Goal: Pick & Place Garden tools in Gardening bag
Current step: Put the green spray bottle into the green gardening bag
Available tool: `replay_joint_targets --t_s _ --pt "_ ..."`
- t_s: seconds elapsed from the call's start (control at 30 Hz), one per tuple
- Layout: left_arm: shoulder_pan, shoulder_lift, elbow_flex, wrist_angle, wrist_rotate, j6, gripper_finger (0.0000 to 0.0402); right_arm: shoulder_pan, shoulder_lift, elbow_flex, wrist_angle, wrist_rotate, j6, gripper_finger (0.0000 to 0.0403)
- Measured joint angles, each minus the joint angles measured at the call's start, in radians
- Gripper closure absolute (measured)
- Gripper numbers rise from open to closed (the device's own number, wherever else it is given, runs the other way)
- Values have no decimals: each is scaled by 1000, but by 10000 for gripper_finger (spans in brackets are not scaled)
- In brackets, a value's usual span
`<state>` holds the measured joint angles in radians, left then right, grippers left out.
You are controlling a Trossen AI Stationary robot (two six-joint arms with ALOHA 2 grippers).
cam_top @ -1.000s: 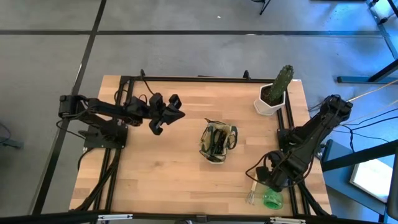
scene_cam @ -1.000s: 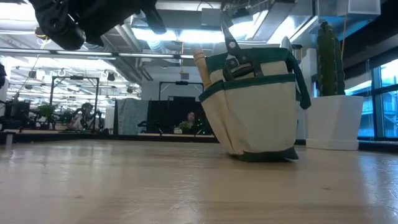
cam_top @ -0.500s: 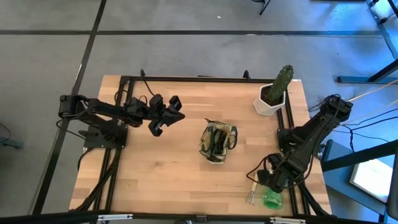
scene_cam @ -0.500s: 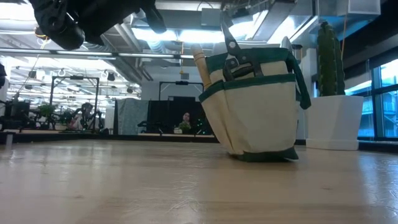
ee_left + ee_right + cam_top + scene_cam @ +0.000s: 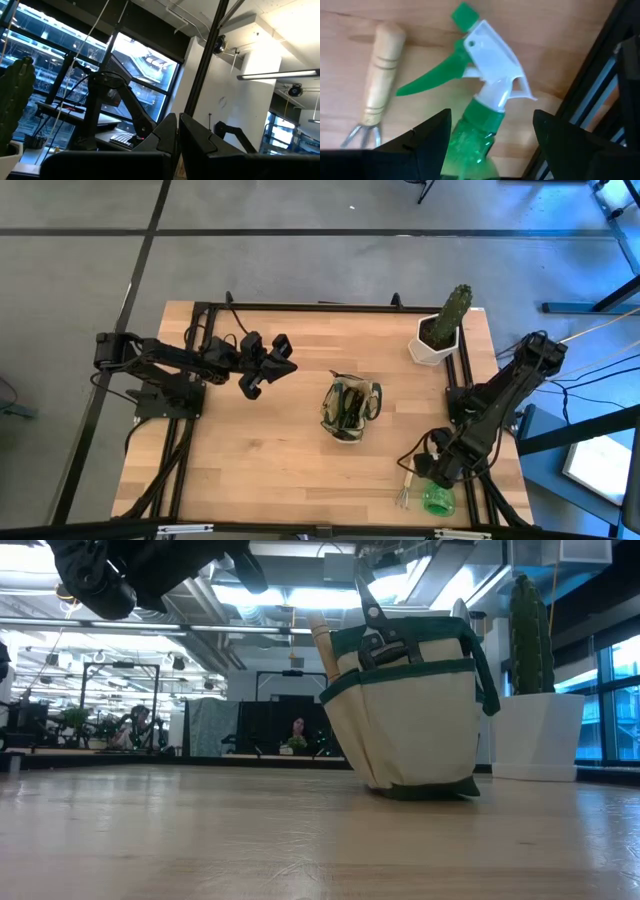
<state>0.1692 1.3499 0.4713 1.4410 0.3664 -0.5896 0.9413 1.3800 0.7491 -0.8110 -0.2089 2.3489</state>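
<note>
A green spray bottle with a white trigger head lies on its side near the table's front right corner. Next to it lies a wooden-handled hand fork. My right gripper points down just above the bottle, open, with one finger on either side of the bottle's neck and touching nothing. The green and beige gardening bag stands on its base mid-table, with pruners and a wooden handle sticking out of its top. My left gripper is shut and hangs raised to the left of the bag.
A cactus in a white pot stands at the far right, behind the bag. A black frame rail runs close beside the bottle along the table's right edge. Bare wood lies between the bag and the near edge.
My right gripper has sunk a little toward the spray bottle and stays open. The bag and the tools have not moved.
</note>
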Motion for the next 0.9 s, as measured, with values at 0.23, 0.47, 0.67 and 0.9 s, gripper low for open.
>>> replay_joint_targets --t_s 0.23,0.47,0.67,0.9 --pt "0 0 0 0 1 0 387 5 20 -14 38 -2 0 121" --pt "0 0 0 0 2 0 387 10 66 -15 95 -4 -4 121" --pt "0 0 0 1 2 0 387 12 85 -14 92 -6 -8 121" --pt "-12 0 0 7 2 4 387 15 99 -14 90 -13 -11 126"
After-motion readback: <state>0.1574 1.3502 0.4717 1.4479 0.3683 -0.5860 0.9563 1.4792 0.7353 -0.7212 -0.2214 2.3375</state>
